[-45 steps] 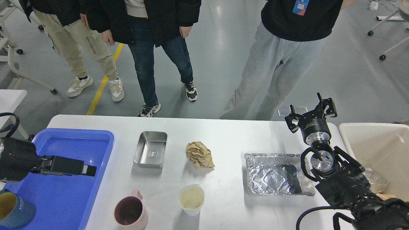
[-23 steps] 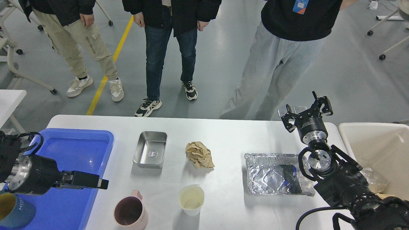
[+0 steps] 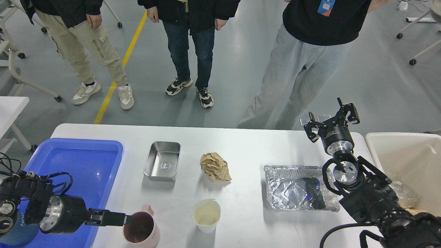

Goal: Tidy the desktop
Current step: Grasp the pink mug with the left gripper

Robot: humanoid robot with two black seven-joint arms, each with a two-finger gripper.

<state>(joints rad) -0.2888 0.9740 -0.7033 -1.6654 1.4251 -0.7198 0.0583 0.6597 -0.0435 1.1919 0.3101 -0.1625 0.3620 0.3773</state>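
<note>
While three people stood on the grey floor beyond its far edge, the white table (image 3: pixel 248 144) filled the lower half of the view, its rounded corners showing at the far left and far right. On its left end sat the blue tray (image 3: pixel 79 162), and off its right end stood the beige bin (image 3: pixel 406 155) with some crumpled clear plastic in it. Near the right end of the table lay a foil container (image 3: pixel 293 187), a dark patch showing in its crinkled bottom. Left of the middle, toward the far side, stood a shallow steel tin (image 3: pixel 162 165), and just to its right a ball of crumpled brown paper (image 3: pixel 215 167), apart from the tin. Along the near edge stood a pink mug (image 3: pixel 141 229) with its handle pointing away, and to its right a white paper cup (image 3: pixel 206 215).

The left arm reached in low over the near corner of the tray, and the left gripper (image 3: pixel 125 219) had its tip at the rim of the pink mug. It looked like one dark bar from where I stood, so I could not tell whether it was open or closed. The right gripper (image 3: pixel 332 119) hung over the far right corner of the table, fingers spread wide and holding nothing. At the bottom left, half hidden by the left arm, a blue cup (image 3: pixel 15 232) stood in the tray.
</note>
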